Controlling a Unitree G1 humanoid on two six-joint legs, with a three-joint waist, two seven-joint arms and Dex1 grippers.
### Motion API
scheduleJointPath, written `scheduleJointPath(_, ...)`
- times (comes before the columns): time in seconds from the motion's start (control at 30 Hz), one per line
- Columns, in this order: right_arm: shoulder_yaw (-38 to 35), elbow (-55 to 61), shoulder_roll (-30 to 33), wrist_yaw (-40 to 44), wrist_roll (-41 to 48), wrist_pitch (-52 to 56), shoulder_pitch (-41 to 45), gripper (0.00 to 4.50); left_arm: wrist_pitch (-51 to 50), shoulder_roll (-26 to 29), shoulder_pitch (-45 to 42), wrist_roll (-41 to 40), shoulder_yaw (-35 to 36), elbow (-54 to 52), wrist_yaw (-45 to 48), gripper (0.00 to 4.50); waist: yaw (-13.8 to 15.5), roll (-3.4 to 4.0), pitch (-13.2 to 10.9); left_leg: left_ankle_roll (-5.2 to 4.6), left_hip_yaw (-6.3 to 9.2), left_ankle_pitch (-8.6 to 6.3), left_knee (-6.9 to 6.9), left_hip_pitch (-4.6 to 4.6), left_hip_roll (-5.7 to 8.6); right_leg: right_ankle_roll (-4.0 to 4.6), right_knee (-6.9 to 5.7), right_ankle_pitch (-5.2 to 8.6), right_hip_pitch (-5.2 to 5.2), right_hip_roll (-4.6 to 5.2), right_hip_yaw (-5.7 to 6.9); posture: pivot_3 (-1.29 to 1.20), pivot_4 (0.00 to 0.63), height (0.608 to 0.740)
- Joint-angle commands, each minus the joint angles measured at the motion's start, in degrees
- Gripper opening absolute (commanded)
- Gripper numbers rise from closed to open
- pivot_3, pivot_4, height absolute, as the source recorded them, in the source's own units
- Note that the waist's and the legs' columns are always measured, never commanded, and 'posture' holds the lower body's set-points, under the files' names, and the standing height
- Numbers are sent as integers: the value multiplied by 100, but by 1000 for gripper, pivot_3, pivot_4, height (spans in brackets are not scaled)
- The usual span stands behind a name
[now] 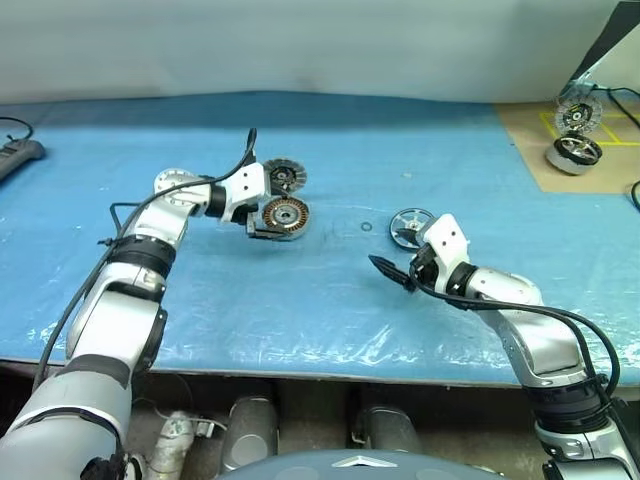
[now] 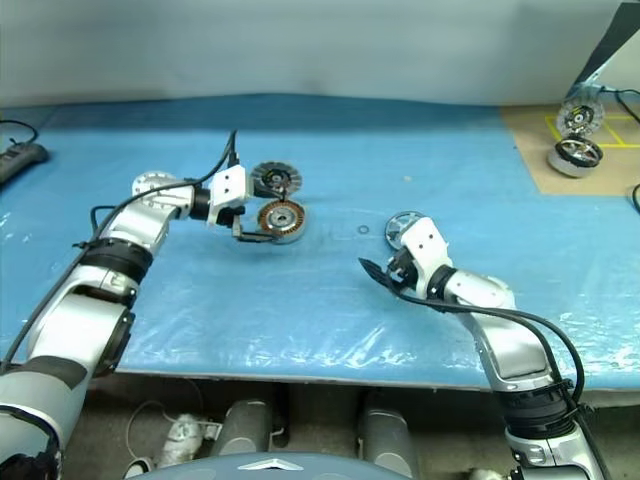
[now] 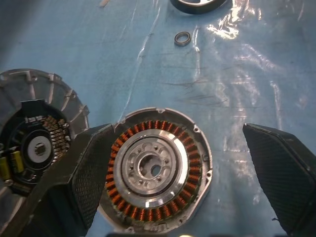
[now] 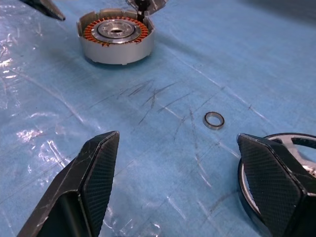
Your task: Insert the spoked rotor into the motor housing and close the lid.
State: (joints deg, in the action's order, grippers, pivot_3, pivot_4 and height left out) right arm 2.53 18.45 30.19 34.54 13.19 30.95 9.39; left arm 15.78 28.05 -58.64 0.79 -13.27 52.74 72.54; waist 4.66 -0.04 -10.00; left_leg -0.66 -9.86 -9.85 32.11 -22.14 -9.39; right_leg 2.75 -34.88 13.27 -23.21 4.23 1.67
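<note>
From the head views, the spoked rotor lies on the blue tabletop just beside the right tool, well apart from the motor housing, whose lid stands swung back. The left wrist view shows the left tool wide open and empty, straddling the housing; steadying it squarely looks wise. In the right wrist view the right tool's jaws gape empty, the rotor at one finger; I'd grip its rim level, avoiding the loose ring.

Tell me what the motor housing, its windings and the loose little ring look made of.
Motor housing: likely cast or machined aluminium, matte silver-grey wall. Windings: copper wire by the look, orange-brown coils ringing the core. Small ring: polished steel probably, shiny grey with bright glints; whether it is a bearing is unclear.
</note>
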Motion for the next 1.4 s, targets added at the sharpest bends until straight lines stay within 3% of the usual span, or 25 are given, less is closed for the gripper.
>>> scheduleJointPath(0.03, -101, 194, -28, -90, 0, -104, -19, 4096, 285, -87, -395, 175, -58, 471, 211, 4500, 9, 0, 0, 0, 0, 0, 0, 1, 0, 0, 0, 0, 0, 0, 0, 0, 150, 740)
scheduleJointPath(0.37, -113, 329, -42, -218, -29, -106, -219, 4096, 1211, -288, -762, 1268, -647, 1432, -92, 4500, 78, -17, -10, -1, 1, 0, 0, 1, -2, 0, -1, 0, 0, 0, 2, 0, 150, 740)
scheduleJointPath(0.87, -202, 446, 16, -294, -39, -51, -373, 4096, 1172, -640, -877, 1662, -618, 1924, -950, 4500, 93, -25, -15, -3, 2, 0, 0, 1, -2, 0, -1, -1, 1, 1, 4, 0, 150, 740)
scheduleJointPath(1.1, -248, 461, 66, -306, -43, -62, -446, 4096, 1049, -602, -1004, 1021, 51, 1940, -254, 4500, 100, -39, -23, -3, 3, 1, -1, 0, -1, 0, 0, 0, 1, 1, 5, 0, 150, 740)
scheduleJointPath(1.23, -222, 390, 61, -323, -68, -93, -386, 4096, 479, -559, -1033, 466, 566, 1996, 703, 4500, 94, -39, -23, -3, 2, 1, -2, 2, -1, 0, 1, 0, 1, 1, 5, 0, 150, 740)
scheduleJointPath(1.4, -109, 375, -23, -401, -135, -109, -353, 4096, 209, -474, -977, 513, 637, 2076, 935, 4500, 101, -39, -23, -2, 2, -1, -2, 1, -1, 1, 1, 0, 1, 2, 5, 0, 150, 740)
